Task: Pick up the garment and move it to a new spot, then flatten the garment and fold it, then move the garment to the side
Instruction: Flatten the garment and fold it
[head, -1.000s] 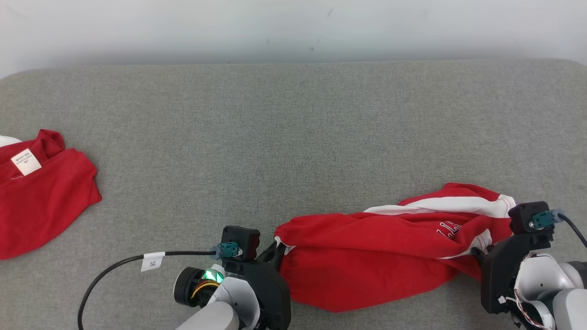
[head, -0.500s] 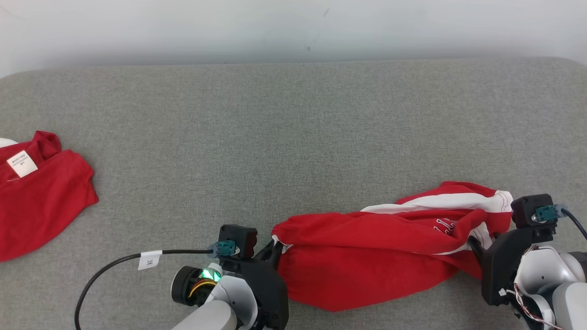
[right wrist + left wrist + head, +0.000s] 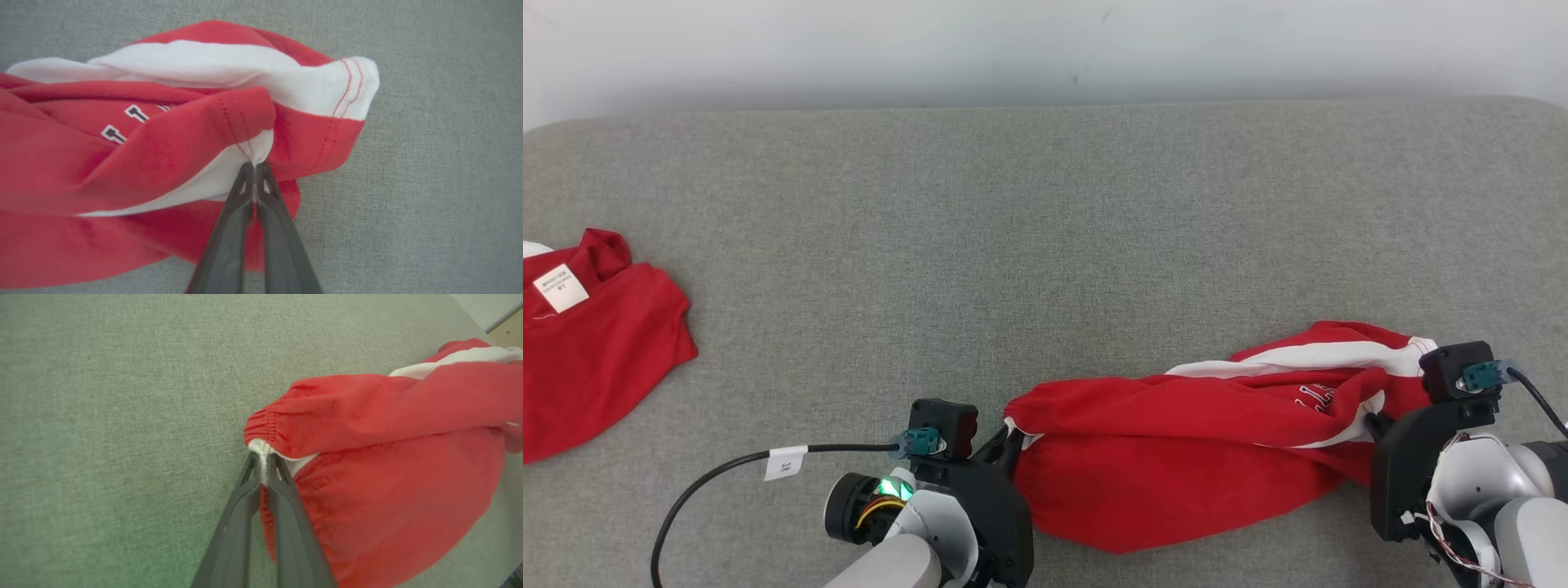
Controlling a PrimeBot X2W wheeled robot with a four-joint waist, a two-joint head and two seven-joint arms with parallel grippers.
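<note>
The garment (image 3: 1192,441) is red with white stripes and dark lettering, stretched in a crumpled band across the grey table's near right part. My left gripper (image 3: 263,459) is shut on its gathered white-edged end (image 3: 261,447) at the band's left. My right gripper (image 3: 254,165) is shut on a stitched red-and-white hem (image 3: 255,151) at the band's right end. In the head view the left gripper (image 3: 1006,437) and right gripper (image 3: 1372,425) sit at the two ends of the garment, fingertips partly buried in cloth.
A second red garment (image 3: 596,351) with a white label lies at the table's left edge. A black cable (image 3: 719,474) with a white tag trails from my left wrist. The grey table (image 3: 1045,229) ends at a pale wall behind.
The right gripper has closed on the garment's hem. The camera has shifted slightly. The left gripper keeps its hold.
</note>
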